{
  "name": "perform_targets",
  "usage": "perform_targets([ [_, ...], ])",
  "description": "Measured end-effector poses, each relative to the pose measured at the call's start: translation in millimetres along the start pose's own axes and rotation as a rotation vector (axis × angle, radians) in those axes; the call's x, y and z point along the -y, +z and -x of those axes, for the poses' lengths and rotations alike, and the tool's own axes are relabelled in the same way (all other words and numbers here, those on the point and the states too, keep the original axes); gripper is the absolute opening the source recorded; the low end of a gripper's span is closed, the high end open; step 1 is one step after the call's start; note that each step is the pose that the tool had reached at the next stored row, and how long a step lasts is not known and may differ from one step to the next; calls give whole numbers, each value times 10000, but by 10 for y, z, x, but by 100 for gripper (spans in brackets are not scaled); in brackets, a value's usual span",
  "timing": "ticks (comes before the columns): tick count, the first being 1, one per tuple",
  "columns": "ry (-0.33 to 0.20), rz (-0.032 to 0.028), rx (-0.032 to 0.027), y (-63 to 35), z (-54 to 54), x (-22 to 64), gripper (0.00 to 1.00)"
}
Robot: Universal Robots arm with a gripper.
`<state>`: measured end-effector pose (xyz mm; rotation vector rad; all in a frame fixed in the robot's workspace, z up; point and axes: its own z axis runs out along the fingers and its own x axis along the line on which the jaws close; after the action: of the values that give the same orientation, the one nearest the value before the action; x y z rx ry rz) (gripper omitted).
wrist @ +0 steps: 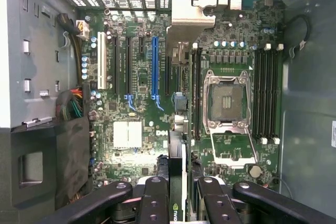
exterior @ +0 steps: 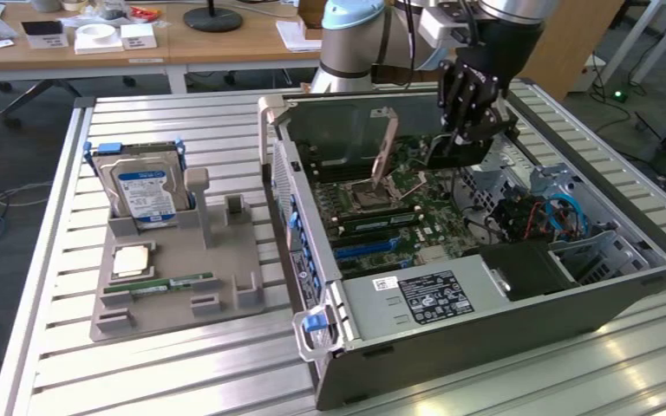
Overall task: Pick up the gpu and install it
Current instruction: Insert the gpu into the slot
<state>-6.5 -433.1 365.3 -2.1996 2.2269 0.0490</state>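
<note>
The gpu (wrist: 177,179) is seen edge-on as a thin black card with a green logo, and my gripper (wrist: 181,203) is shut on it between the two black fingers (wrist: 154,203). In the exterior view the gripper (exterior: 472,132) hangs over the back part of the open computer case (exterior: 484,338), and the dark gpu (exterior: 453,154) points down from it, just above the motherboard (exterior: 397,217). Below the card in the wrist view lie the motherboard's expansion slots, among them a long blue slot (wrist: 155,66). The card is apart from the slots.
A grey holder (exterior: 171,286) on the exterior view's left carries a silver hard drive with a blue label (exterior: 142,186) and a green RAM stick (exterior: 177,283). Inside the case are the bare CPU socket (wrist: 227,103), black memory slots (wrist: 265,93) and a power supply (exterior: 420,299).
</note>
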Motion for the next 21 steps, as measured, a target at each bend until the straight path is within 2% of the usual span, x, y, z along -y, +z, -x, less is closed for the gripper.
perform_targets([
  [21,0,0,-1,61,6,-34,26],
])
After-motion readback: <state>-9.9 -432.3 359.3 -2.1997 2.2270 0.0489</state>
